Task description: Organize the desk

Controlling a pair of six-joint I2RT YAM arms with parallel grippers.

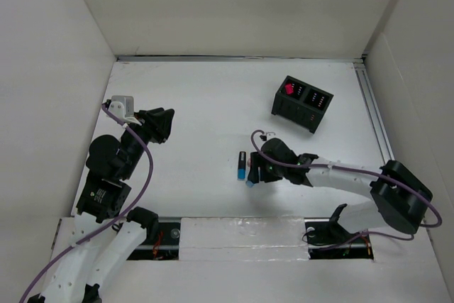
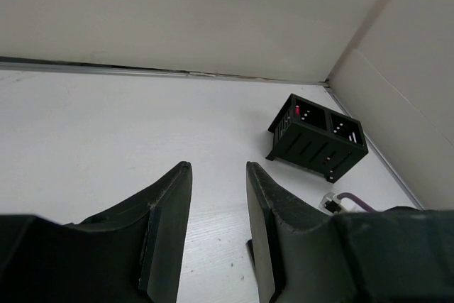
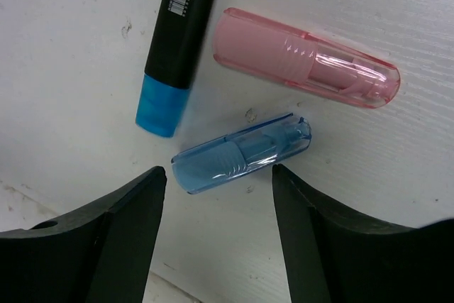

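Note:
The white desk point(image 1: 198, 97) holds a black marker with a blue end point(image 1: 242, 164) and a clear blue cap point(image 1: 250, 183) near the middle. In the right wrist view the marker point(image 3: 175, 40), a clear pink cap point(image 3: 305, 69) and the blue cap point(image 3: 241, 155) lie side by side. My right gripper point(image 3: 218, 177) is open just above the desk, its fingers either side of the blue cap's near edge, not touching it. It also shows from above point(image 1: 254, 171). My left gripper point(image 1: 169, 125) is open and empty at the left, also seen in its wrist view point(image 2: 217, 169).
A black slotted organizer point(image 1: 303, 103) with several compartments stands at the back right, a red item point(image 1: 289, 89) in its left compartment. It also shows in the left wrist view point(image 2: 317, 140). White wall panels enclose the desk on three sides.

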